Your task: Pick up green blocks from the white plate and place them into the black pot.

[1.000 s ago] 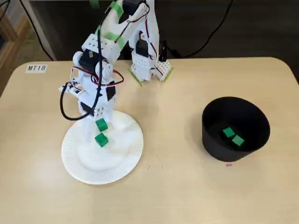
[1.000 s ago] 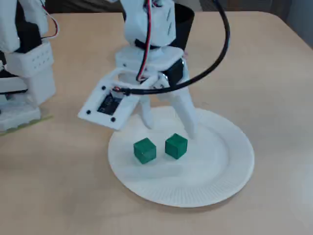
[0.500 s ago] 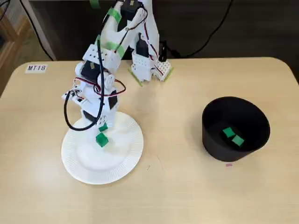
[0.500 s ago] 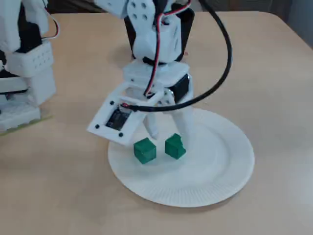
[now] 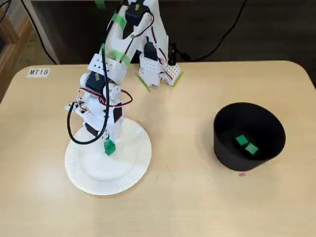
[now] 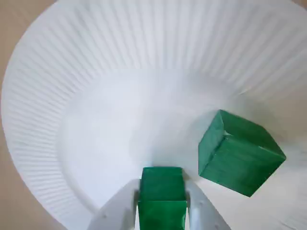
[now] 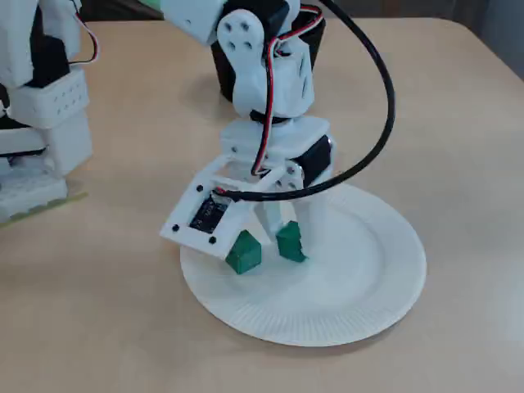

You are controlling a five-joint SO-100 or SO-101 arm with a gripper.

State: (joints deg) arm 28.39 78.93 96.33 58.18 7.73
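The white arm's claw [image 6: 162, 211] pinches a small green cube block [image 6: 162, 184] low over the far half of the white paper plate [image 5: 89, 173]; a second green cube [image 6: 237, 153] lies just beside it, apart; the black round pot [image 5: 232, 157], near the beige table's [image 5: 187, 197] right edge in a fixed view, holds two more green blocks [image 5: 241, 140]
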